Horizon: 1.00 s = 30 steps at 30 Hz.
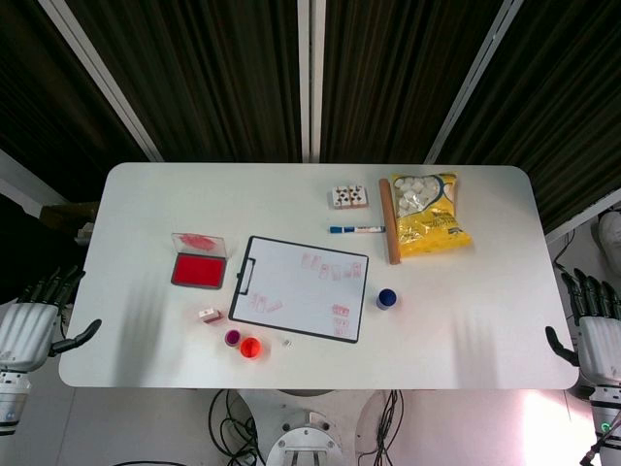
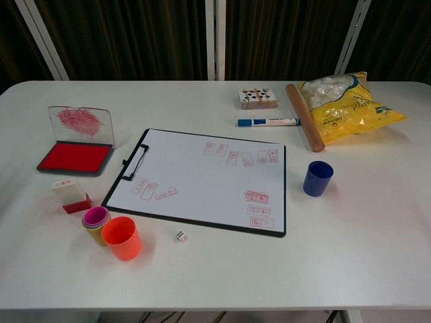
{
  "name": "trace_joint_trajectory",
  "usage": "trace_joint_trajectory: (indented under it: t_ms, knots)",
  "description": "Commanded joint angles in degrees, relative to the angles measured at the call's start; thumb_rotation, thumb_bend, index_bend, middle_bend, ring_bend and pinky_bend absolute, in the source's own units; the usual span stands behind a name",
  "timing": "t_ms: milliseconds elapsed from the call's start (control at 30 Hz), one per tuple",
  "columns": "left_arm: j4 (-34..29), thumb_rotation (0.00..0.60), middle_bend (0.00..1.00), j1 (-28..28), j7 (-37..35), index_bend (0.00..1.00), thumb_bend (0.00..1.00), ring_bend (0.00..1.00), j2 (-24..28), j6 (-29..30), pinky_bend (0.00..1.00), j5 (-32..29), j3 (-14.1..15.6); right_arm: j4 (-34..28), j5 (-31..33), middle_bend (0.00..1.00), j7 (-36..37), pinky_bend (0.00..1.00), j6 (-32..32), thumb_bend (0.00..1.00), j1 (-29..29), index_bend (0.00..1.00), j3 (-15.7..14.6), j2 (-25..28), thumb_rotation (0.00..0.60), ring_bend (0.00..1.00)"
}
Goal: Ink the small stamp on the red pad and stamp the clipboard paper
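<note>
I see both hands off the table, one past each end. My left hand hangs beyond the left edge, fingers spread wide and holding nothing; my right hand sits the same way past the right edge, fingers apart and empty. The chest view shows neither.

The table is white, smooth, with rounded corners, and there is bare surface between each hand and the nearest objects. From my left hand, the stamp is toward the table's middle, near the front edge: a small white block with a red base, standing upright. Farther from that hand lies the red pad, a flat square tray with its clear lid propped up and smeared red. Just beyond the stamp is the clipboard, black-rimmed, its white paper already carrying red prints. Orange, purple and blue cups stand around it.
</note>
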Motion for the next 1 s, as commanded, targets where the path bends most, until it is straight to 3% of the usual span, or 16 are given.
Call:
trace_joint_trajectory:
  t_ms: [33, 500, 633, 800, 1000]
  knots:
    - [0.0, 0.000, 0.10, 0.0, 0.0, 0.13, 0.16, 0.08, 0.0, 0.0, 0.20, 0.0, 0.0, 0.0, 0.0, 0.00, 0.0, 0.00, 0.0, 0.22, 0.0, 0.00, 0.0, 0.0, 0.600, 0.00]
    - [-1.2, 0.002, 0.10, 0.6, 0.8, 0.13, 0.13, 0.08, 0.7, 1.0, 0.20, 1.0, 0.6, 0.1, -0.5, 0.00, 1.0, 0.00, 1.2, 0.22, -0.6, 0.00, -0.1, 0.2, 0.600, 0.00]
    - [-1.9, 0.027, 0.10, 0.2, 1.5, 0.13, 0.12, 0.08, 0.5, 0.5, 0.20, 1.0, 0.4, 0.0, -0.6, 0.00, 0.8, 0.00, 0.7, 0.22, -0.4, 0.00, -0.2, 0.2, 0.600, 0.00]
    - [-4.4, 0.185, 0.10, -0.6, 5.2, 0.13, 0.11, 0.08, -1.0, 0.0, 0.20, 0.1, -0.8, 0.0, -0.2, 0.00, 0.9, 0.00, 0.5, 0.23, -0.3, 0.00, 0.1, 0.5, 0.600, 0.00]
    - [-8.8, 0.314, 0.10, -4.0, 7.1, 0.15, 0.11, 0.08, -1.7, -5.5, 0.20, 0.9, -0.6, -0.8, 0.5, 0.00, 0.3, 0.00, -0.6, 0.23, 0.0, 0.00, 0.1, 1.3, 0.600, 0.00]
